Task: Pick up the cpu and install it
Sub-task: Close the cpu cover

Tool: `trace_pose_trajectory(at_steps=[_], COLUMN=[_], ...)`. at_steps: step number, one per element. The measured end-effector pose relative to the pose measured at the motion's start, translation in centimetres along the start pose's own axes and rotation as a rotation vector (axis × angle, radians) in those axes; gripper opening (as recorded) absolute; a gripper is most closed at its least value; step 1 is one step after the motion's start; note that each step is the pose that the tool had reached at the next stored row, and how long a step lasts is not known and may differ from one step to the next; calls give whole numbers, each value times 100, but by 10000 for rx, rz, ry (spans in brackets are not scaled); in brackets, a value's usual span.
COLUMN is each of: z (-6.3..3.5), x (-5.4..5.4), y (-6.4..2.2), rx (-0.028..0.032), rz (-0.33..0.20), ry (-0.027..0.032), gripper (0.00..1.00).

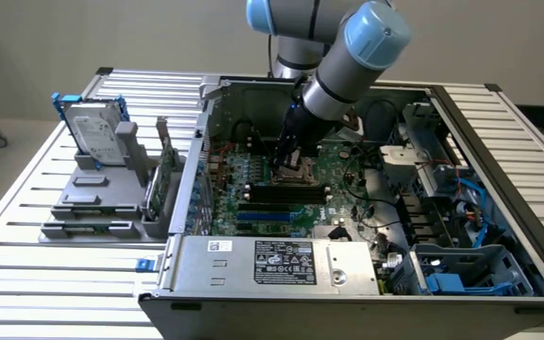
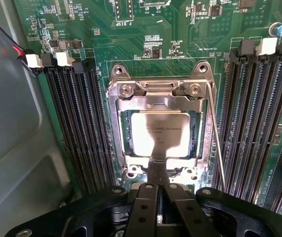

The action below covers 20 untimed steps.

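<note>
The cpu point(image 2: 159, 134), a small square chip with a pale silvery top, lies flat inside the metal-framed socket point(image 2: 116, 123) on the green motherboard point(image 2: 146, 34). My gripper point(image 2: 157, 163) is shut, its two black fingers pressed together with nothing between them. The tips point down at the chip's edge; I cannot tell whether they touch it. In the exterior view the gripper point(image 1: 291, 157) hangs down at a slant inside the open computer case, right over the socket point(image 1: 297, 172).
Black memory slots point(image 2: 82, 128) flank the socket on both sides, and a thin wire lever point(image 2: 216, 143) runs along one side. The case walls point(image 1: 201, 156) surround the board. A silver hard drive point(image 1: 97, 131) stands in a grey rack at the exterior view's left.
</note>
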<state>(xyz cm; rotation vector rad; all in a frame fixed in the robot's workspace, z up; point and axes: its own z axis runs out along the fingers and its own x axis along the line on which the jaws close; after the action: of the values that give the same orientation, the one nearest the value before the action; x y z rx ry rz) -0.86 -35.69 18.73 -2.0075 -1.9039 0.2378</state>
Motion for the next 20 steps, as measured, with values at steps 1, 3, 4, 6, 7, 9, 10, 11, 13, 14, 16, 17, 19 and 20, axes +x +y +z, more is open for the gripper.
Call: trace_pose_trajectory(at_steps=[1,3,4,6,7,9,10,11,13,14,16,17,19,20], z=[1,4,6,10,9,1,-9,-23,-50,-66,-92,-104,-122,-128], x=[0,1,1,1,2,3,3,4,8,9,12,14,15,16], y=[-2,-7,-10,-22,-30,-47,-60,-71,-91,-102,-124,-137,-171,-189], rx=[-1,-3,-3,-5,-8,-9,0,-2,-4,-3,-4,-4,-5,-5], rz=[3,8,10,10,9,7,14,16,15,17,21,24,32,36], ry=[1,3,6,13,18,25,22,16,17,16,18,19,27,36], gripper=[11,11,11,11,11,11,11,11,11,11,11,11,11,11])
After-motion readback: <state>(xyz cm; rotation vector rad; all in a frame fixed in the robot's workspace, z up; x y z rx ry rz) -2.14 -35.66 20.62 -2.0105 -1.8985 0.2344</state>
